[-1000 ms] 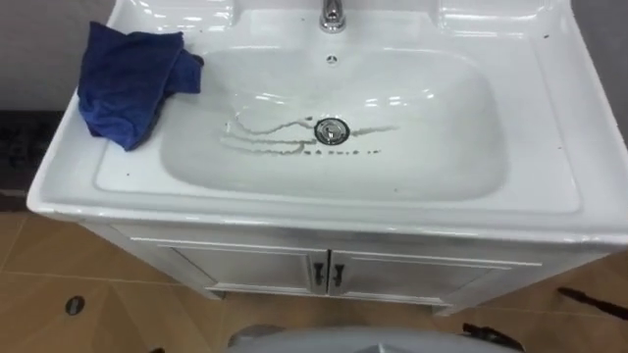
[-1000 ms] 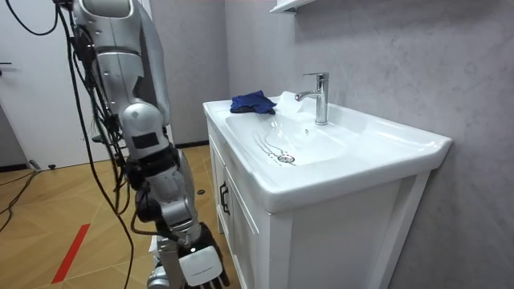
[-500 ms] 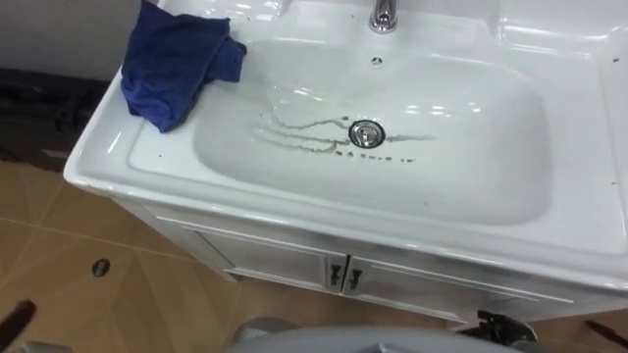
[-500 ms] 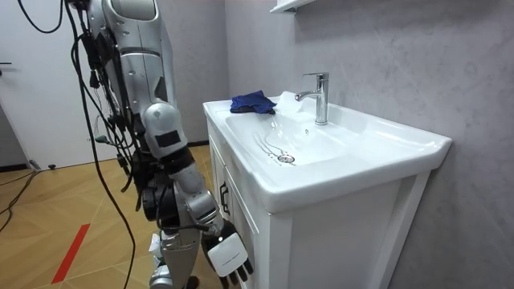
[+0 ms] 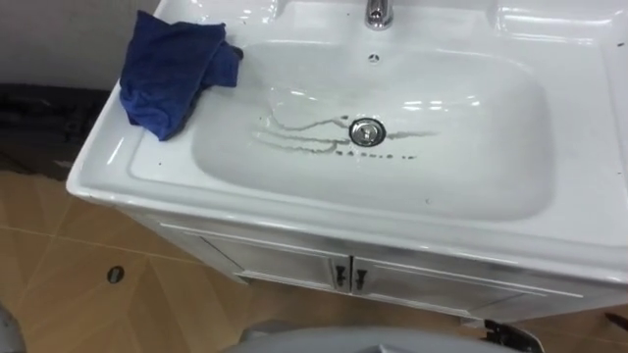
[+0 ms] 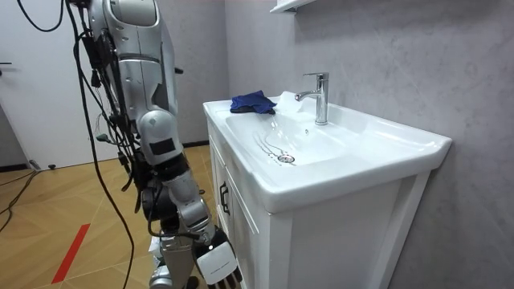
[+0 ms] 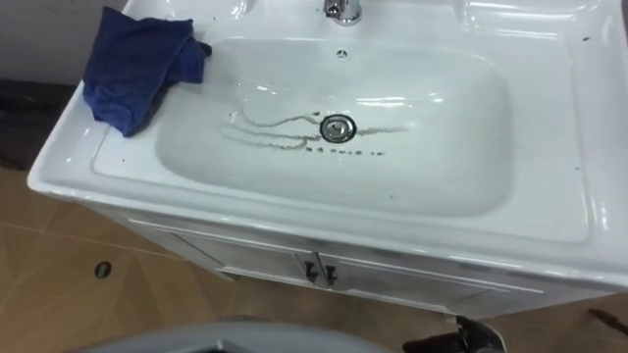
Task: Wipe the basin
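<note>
Down beside the basin, right hand hangs uncurled; blue cloth on rim.

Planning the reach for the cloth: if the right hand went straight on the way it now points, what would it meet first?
Probably the floor: the right hand hangs low beside the cabinet, pointing downward, though depth is unclear.

Bright even light, glare on basin
</note>
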Controlling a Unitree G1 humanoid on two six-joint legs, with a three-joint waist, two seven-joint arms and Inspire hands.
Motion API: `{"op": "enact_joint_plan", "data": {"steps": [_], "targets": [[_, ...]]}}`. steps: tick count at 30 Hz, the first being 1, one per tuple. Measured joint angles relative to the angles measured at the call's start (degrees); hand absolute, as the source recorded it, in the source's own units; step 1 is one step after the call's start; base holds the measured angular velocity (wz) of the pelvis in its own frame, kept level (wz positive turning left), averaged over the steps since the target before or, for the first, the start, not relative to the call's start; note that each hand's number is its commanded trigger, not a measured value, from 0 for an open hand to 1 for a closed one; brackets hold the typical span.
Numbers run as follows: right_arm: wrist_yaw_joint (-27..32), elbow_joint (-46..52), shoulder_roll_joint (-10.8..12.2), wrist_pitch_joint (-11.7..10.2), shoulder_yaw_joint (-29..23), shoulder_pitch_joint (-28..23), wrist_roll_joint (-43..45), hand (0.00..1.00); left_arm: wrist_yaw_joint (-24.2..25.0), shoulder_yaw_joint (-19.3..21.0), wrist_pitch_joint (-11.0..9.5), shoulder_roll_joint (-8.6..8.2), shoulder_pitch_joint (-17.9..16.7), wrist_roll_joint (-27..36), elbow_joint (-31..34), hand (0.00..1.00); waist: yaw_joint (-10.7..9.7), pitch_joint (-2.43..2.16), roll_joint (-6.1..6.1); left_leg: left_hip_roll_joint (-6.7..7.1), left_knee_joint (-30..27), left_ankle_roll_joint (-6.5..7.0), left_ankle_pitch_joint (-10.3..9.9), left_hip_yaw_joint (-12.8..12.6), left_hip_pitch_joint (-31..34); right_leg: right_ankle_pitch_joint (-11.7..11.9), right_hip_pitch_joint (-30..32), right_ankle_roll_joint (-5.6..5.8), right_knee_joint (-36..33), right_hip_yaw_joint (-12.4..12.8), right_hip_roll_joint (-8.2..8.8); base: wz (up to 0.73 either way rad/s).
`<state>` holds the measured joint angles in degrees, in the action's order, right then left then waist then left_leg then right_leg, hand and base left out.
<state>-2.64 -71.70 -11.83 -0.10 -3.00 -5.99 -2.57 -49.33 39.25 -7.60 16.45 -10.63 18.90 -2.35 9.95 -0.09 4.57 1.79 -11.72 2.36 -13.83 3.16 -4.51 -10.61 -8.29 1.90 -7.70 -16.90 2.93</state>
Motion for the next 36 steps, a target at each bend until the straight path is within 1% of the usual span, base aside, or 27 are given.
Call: {"op": "enact_joint_plan", "data": {"steps": [3, 4, 5, 6, 8, 9, 11, 12, 13, 14, 16, 17, 18, 20, 23, 24, 26, 28, 30, 31, 33, 34, 36], "targets": [[-0.04, 0.00, 0.39, -0.30, -0.18, -0.41, -0.12, 0.00, 0.21, -0.01, 0.00, -0.02, 0.63, -2.80, 3.34, 0.00, -0.58, 0.17, -0.29, -0.02, -0.01, 0.00, 0.00, -0.02, -0.03, 0.00, -0.03, 0.00, 0.02, -0.19, 0.02, 0.00], [-0.10, -0.07, 0.62, -0.45, -0.55, -0.41, -0.10, 0.00, 0.55, -0.04, -0.01, -0.02, 1.31, -4.07, 4.24, 0.00, -0.93, 0.29, -0.31, -0.02, -0.03, 0.00, 0.00, 0.08, -0.01, 0.00, -0.04, 0.00, 0.03, -0.29, 0.04, 0.06], [-0.18, -0.10, 0.73, -0.50, -0.67, -0.30, -0.11, 0.00, 1.03, -0.22, 0.00, -0.02, 1.56, -5.52, 4.79, 0.00, -1.76, 0.39, -0.34, -0.01, -0.06, 0.00, 0.00, 0.25, -0.02, 0.00, -0.17, 0.00, 0.04, -0.37, 0.06, 0.06], [-0.25, -0.09, 0.81, -0.56, -0.75, -0.24, -0.10, 0.00, 1.31, -0.42, 0.02, -0.02, 1.56, -6.77, 4.87, 0.00, -2.00, 0.40, -0.35, -0.02, -0.06, 0.00, 0.00, 0.26, -0.06, 0.00, -0.22, 0.00, 0.05, -0.34, 0.07, 0.00], [-0.69, -0.64, 1.12, -1.23, -1.08, -0.40, -0.67, 0.00, 2.81, -2.30, 0.09, -0.11, 1.54, -13.75, 5.75, 0.00, -2.40, 0.48, -0.55, -0.02, -0.03, 0.00, 0.00, 0.00, -0.18, 0.00, -0.19, 0.00, 0.08, 0.25, 0.05, -0.06], [-0.76, -0.79, 1.12, -1.26, -1.07, -0.37, -1.06, 0.00, 3.30, -2.76, 0.07, -0.10, 1.57, -15.01, 6.02, 0.00, -2.64, 0.51, -0.60, -0.01, -0.03, 0.00, 0.00, -0.05, -0.19, 0.00, -0.20, 0.00, 0.09, 0.51, 0.04, 0.00], [-1.33, -1.43, 1.11, -1.75, -1.33, -0.26, -2.07, 0.00, 4.92, -5.01, 0.08, -0.14, 1.56, -17.41, 6.34, 0.00, -3.87, 0.58, -0.51, 0.00, -0.04, 0.03, 0.01, -0.11, -0.44, 0.00, -0.70, 0.00, 0.09, 1.55, 0.01, -0.02], [-1.36, -1.63, 1.10, -1.94, -1.48, -0.20, -2.13, 0.00, 5.18, -5.68, 0.08, -0.14, 1.56, -17.78, 6.35, 0.00, -3.98, 0.57, -0.63, -0.01, -0.01, 0.03, 0.01, -0.35, -0.69, 0.00, -0.75, 0.00, 0.08, 1.93, -0.02, -0.19], [-1.42, -2.36, 1.09, -2.39, -1.64, 0.16, -2.20, 0.00, 5.77, -6.84, 0.08, -0.15, 1.55, -19.05, 6.34, 0.00, -4.15, 0.91, -0.38, -0.06, 0.10, 0.03, 0.01, -1.06, -1.15, 0.00, -0.78, 0.00, 0.13, 2.69, -0.09, -0.20], [-1.49, -2.67, 1.09, -2.48, -1.75, 0.49, -2.21, 0.00, 6.30, -8.00, 0.08, -0.15, 1.56, -20.38, 6.37, 0.00, -4.91, 0.88, -0.43, -0.09, 0.13, 0.03, 0.01, -1.22, -1.12, 0.00, -0.78, 0.00, 0.13, 2.67, -0.10, -0.16], [-1.76, -2.66, 1.09, -2.69, -1.93, 0.95, -2.20, 0.00, 7.15, -9.95, 0.08, -0.15, 1.57, -22.66, 6.37, 0.00, -5.82, 0.85, -0.42, -0.12, 0.35, 0.03, 0.01, -1.48, -1.09, 0.00, -0.69, 0.00, 0.09, 2.79, -0.12, -0.07], [-1.87, -2.67, 1.10, -2.99, -1.97, 0.91, -2.20, 0.00, 7.62, -11.40, 0.08, -0.28, 1.56, -25.28, 6.38, 0.00, -6.53, 0.81, -0.42, -0.11, 0.42, 0.03, 0.00, -1.50, -1.07, 0.00, -0.73, 0.00, 0.09, 2.79, -0.12, -0.07], [-2.00, -2.67, 1.10, -3.08, -2.01, 0.92, -2.20, 0.00, 7.81, -12.07, 0.08, -0.36, 1.56, -26.79, 6.38, 0.00, -6.62, 0.78, -0.42, -0.11, 0.43, 0.03, 0.00, -1.56, -1.07, 0.01, -0.76, -0.01, 0.08, 2.80, -0.12, -0.05], [-2.59, -2.89, 1.05, -3.42, -2.27, 0.95, -2.29, 0.00, 8.95, -14.18, 0.06, -0.44, 1.56, -33.02, 6.39, 0.00, -7.70, 0.67, -0.39, -0.10, 0.54, 0.03, 0.00, -1.80, -1.10, 0.01, -0.71, -0.01, 0.07, 3.46, -0.16, -0.06], [-3.35, -4.17, 0.85, -3.58, -2.20, 1.57, -3.91, 0.00, 10.03, -16.37, 0.06, -0.83, 1.58, -37.27, 6.39, 0.00, -8.49, 0.52, -0.28, -0.16, 0.54, 0.03, 0.00, -2.49, -1.25, 0.00, -0.61, -0.01, 0.08, 4.41, -0.22, -0.11], [-3.48, -4.52, 0.84, -3.61, -2.20, 1.61, -4.26, 0.00, 10.12, -16.98, 0.06, -0.88, 1.60, -37.40, 6.39, 0.00, -8.66, 0.50, -0.30, -0.15, 0.52, 0.04, 0.01, -2.55, -1.27, 0.00, -0.62, -0.01, 0.08, 4.47, -0.20, -0.07], [-3.85, -5.09, 0.79, -3.75, -2.11, 1.59, -6.05, 0.00, 10.81, -18.85, 0.08, -1.39, 1.58, -37.49, 6.36, 0.00, -9.10, 0.52, -0.36, -0.15, 0.54, 0.04, 0.02, -2.93, -2.05, 0.00, -0.78, -0.01, 0.08, 5.47, -0.18, -0.14], [-3.83, -5.22, 0.82, -3.87, -2.03, 1.39, -7.39, 0.00, 11.31, -20.54, 0.07, -1.49, 1.41, -37.56, 6.35, 0.00, -9.66, 0.50, -0.69, -0.13, 0.68, 0.04, 0.02, -3.07, -2.34, 0.00, -0.97, 0.00, 0.06, 5.59, -0.14, -0.12], [-3.82, -5.33, 0.82, -4.27, -2.10, 0.82, -8.32, 0.00, 11.88, -22.47, 0.08, -1.68, 1.31, -39.43, 6.34, 0.00, -9.78, 0.58, -0.86, -0.19, 1.15, 0.05, 0.03, -4.09, -3.03, 0.00, -0.96, 0.00, 0.09, 6.12, -0.16, -0.15], [-3.80, -5.46, 0.82, -4.31, -2.30, 0.54, -8.31, 0.00, 12.55, -23.46, 0.06, -1.81, 1.29, -41.13, 6.34, 0.00, -9.82, 0.46, -1.16, -0.24, 1.18, 0.05, 0.03, -4.42, -3.10, 0.00, -1.10, 0.00, 0.08, 6.36, -0.16, -0.18], [-3.76, -5.42, 0.81, -4.32, -2.39, 0.36, -8.12, 0.00, 13.76, -24.05, 0.06, -2.16, 1.29, -43.57, 6.33, 0.00, -10.11, 0.47, -1.72, -0.27, 1.28, 0.05, 0.03, -4.66, -3.14, 0.00, -1.00, 0.00, 0.08, 6.96, -0.20, -0.14], [-3.76, -5.50, 0.78, -4.30, -2.44, 0.24, -8.00, 0.00, 14.11, -24.49, 0.06, -2.37, 1.29, -44.12, 6.25, 0.00, -10.95, 0.43, -2.11, -0.28, 1.31, 0.05, 0.03, -4.80, -3.11, 0.01, -1.02, 0.00, 0.07, 7.15, -0.21, -0.05], [-3.73, -5.60, 0.70, -4.27, -2.43, -0.27, -7.81, 0.00, 14.26, -25.52, 0.06, -2.43, 1.29, -44.13, 5.90, 0.00, -11.48, 0.27, -2.37, -0.28, 1.40, 0.06, 0.03, -4.94, -3.17, 0.01, -1.02, 0.00, 0.00, 7.40, -0.22, -0.05]]}}
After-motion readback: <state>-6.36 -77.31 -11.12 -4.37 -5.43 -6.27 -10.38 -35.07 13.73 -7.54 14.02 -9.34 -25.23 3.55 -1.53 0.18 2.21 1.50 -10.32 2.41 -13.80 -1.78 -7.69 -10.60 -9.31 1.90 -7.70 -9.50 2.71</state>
